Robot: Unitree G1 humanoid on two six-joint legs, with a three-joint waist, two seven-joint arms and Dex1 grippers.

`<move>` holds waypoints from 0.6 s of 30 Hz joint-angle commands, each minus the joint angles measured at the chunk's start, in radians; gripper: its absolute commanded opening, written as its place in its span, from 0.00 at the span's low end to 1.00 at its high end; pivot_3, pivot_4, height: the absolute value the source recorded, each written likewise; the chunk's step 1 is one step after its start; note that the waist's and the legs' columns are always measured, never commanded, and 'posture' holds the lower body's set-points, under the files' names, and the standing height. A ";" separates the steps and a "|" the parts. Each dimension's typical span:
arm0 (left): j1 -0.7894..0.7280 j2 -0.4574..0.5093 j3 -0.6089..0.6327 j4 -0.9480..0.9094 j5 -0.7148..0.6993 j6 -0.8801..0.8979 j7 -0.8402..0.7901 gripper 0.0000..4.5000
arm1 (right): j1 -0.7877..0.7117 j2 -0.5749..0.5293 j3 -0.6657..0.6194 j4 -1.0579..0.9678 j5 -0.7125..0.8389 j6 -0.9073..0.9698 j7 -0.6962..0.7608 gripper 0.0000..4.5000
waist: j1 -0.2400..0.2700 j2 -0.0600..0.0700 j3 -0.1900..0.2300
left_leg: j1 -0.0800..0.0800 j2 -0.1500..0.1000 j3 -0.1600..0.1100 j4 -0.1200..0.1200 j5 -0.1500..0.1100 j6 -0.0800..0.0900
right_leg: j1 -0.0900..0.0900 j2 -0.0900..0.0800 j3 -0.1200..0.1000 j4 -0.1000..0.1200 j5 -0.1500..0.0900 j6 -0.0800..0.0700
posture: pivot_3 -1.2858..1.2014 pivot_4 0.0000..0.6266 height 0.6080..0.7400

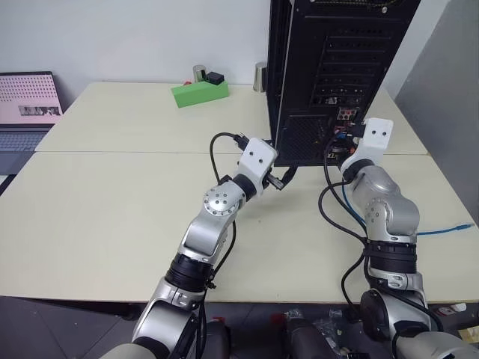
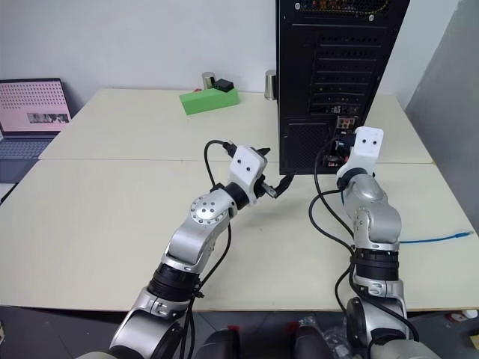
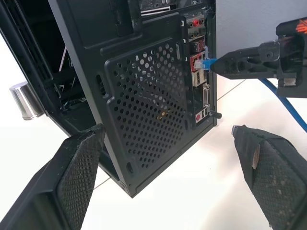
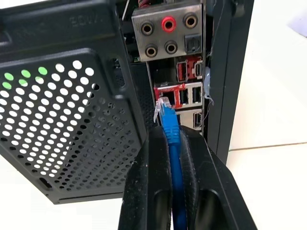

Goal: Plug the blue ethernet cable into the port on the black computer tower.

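The black computer tower (image 1: 337, 60) stands upright at the back right of the table, rear panel toward me. My right gripper (image 4: 171, 132) is shut on the blue ethernet cable (image 4: 169, 125) just behind its clear plug (image 4: 162, 106). The plug tip sits at the red-framed port (image 4: 169, 95) low on the rear panel; in the left wrist view the plug (image 3: 205, 63) touches that port block. The rest of the cable (image 1: 449, 228) trails across the table to the right. My left gripper (image 1: 281, 179) hangs open and empty, close to the tower's lower left corner, left of the mesh vent (image 3: 153, 105).
A green box (image 1: 199, 93) lies at the back of the table with a small metal cylinder (image 1: 199, 72) behind it. A metal cup (image 1: 260, 76) stands beside the tower. A laptop (image 1: 28, 112) sits far left. Black arm cables (image 1: 329, 202) loop near the tower's base.
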 commanded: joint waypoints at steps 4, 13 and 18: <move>0.002 0.000 -0.001 -0.049 0.010 -0.009 -0.002 1.00 | -0.033 -0.020 0.002 0.007 -0.005 -0.045 0.009 0.00 | 0.000 0.000 0.000 | 0.000 0.000 0.000 0.000 0.000 0.000 | 0.000 0.000 0.000 0.000 0.000 0.000 | 0.52 0.24 1.00; 0.003 0.002 -0.005 -0.046 0.016 -0.015 -0.004 1.00 | -0.034 -0.038 0.012 0.021 -0.017 -0.072 0.005 0.00 | -0.001 0.000 0.000 | 0.000 0.000 0.000 0.000 0.000 0.000 | 0.000 0.000 0.000 0.000 0.000 0.000 | 0.52 0.24 1.00; 0.004 0.002 -0.006 -0.046 0.021 -0.018 -0.006 1.00 | -0.032 -0.049 0.021 0.021 -0.029 -0.081 0.004 0.00 | -0.001 0.000 0.000 | 0.000 0.000 0.000 0.000 0.000 0.000 | 0.000 0.000 0.000 0.000 0.000 0.000 | 0.52 0.24 1.00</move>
